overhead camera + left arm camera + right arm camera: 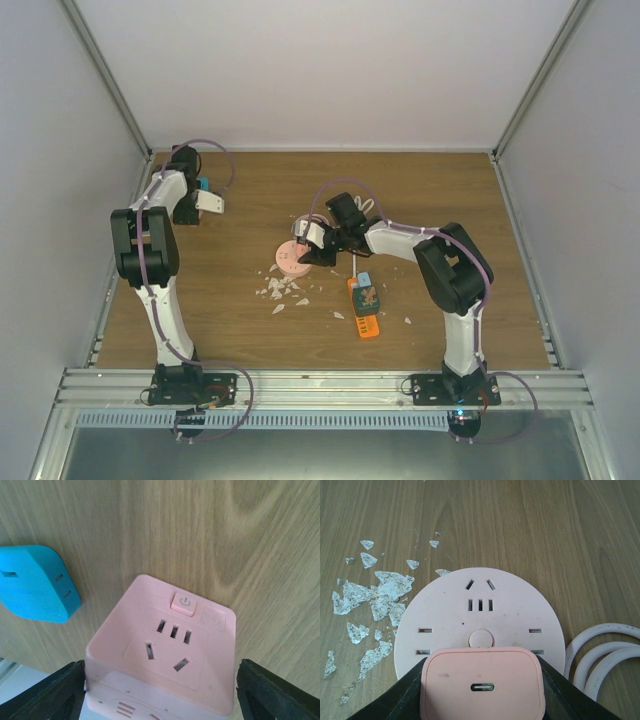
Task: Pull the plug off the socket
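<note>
A round pink socket (445, 615) lies flat on the wooden table, left of centre in the top view (286, 262). A pink plug (482, 680) with a small port on its back sits over the socket's near part. My right gripper (482, 676) is shut on the plug, one black finger on each side (308, 254). Whether the prongs are still seated is hidden. At the far left, my left gripper (160, 695) straddles a pink cube socket (165, 640), with thin gaps at the fingers, so it is open (205, 200).
A blue adapter (35, 582) lies just beside the cube (203, 184). Silvery flakes (375, 600) are scattered on the arm-base side of the round socket. A white cable (605, 650) loops on its far side. An orange power strip with a dark green box on it lies nearer the arm bases.
</note>
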{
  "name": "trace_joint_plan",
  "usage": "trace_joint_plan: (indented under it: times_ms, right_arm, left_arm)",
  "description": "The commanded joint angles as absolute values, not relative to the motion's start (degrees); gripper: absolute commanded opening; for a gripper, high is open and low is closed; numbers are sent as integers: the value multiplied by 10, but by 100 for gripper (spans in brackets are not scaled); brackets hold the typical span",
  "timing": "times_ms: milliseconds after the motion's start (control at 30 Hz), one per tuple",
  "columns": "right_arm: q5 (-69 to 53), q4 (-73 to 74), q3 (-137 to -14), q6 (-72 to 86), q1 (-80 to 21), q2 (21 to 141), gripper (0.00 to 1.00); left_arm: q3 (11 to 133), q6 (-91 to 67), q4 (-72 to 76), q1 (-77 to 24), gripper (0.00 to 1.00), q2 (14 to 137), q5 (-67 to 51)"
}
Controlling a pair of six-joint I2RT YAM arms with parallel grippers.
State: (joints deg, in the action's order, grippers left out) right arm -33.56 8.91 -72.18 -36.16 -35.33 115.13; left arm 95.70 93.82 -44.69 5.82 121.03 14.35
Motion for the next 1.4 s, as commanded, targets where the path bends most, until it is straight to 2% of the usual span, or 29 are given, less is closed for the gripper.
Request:
trace_joint_plan:
  times_ms: [0,367,567,933,1367]
  right_arm:
    - [-282,111,-700,-371,-346,1159,33]
    - [-290,107,-707,-365,-346,1151,43]
    - [-296,106,-716,-360,-347,1145,55]
    - [-308,121,-737,-355,-348,1133,57]
    - [-326,123,-756,-357,-363,1132,57]
  left_arm:
    - [992,886,-494,62,82,1183,69]
    - [1000,770,-581,51,81,1136,-147]
    - [943,653,-592,12,81,1107,-303]
    - [836,509,-515,-56,80,1094,-403]
    - [795,419,-436,-106,75,1126,-387]
